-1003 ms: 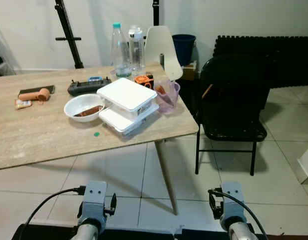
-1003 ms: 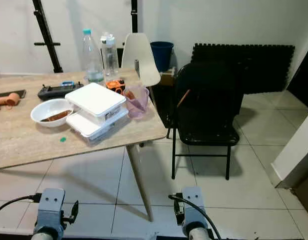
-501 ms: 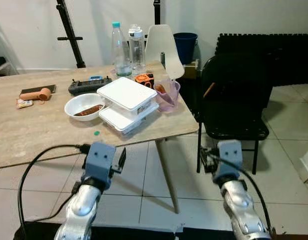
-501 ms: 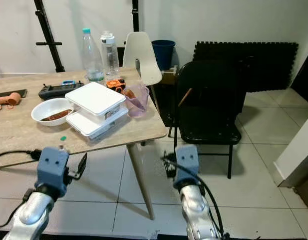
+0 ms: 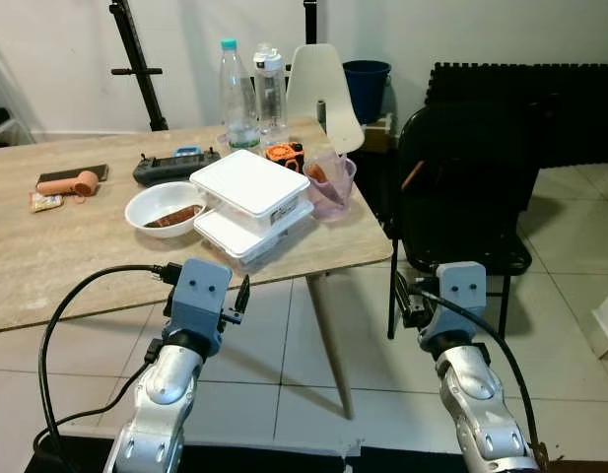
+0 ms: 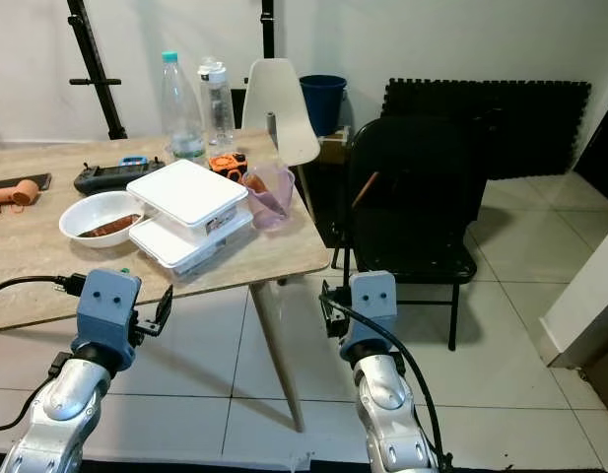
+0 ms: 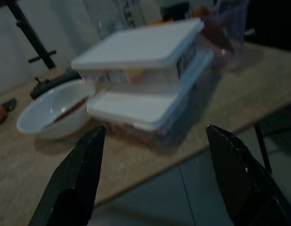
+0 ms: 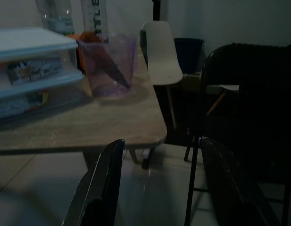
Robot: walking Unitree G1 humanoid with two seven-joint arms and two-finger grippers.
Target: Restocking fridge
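A wooden table [image 5: 77, 266] takes up the left half of the scene, its right near corner jutting toward the robot over a floor [image 5: 570, 325] of pale tiles. To its right a black chair [image 5: 461, 197] stands just beside the table's right edge, and a white chair [image 5: 321, 94] stands at the far right corner, with a blue bin [image 5: 367, 87] behind it by the white wall. Black foam mats [image 5: 540, 99] lean against the wall at far right, and a black stand [image 5: 134, 59] rises behind the table on the left. Near the table's right end sit two stacked boxes [image 5: 252, 202] with white lids, the upper one turned slightly on the lower. Touching them on the left is a white bowl [image 5: 161, 209] holding something brown; just right of them stands a purple cup [image 5: 330, 187] with a dark stick in it. Two clear bottles [image 5: 252, 94] stand at the far edge, an orange item [image 5: 281, 156] near them, and a black remote [image 5: 175, 168] lies left of that. A tan roller [image 5: 69, 184] lies at the far left, and a green dot [image 5: 189, 260] lies near the bowl. The left gripper [image 7: 152, 179] hovers before the table's near edge, fingers spread wide, facing the boxes. The right gripper [image 8: 157, 183] hangs lower by the table's corner, fingers likewise apart, holding nothing.
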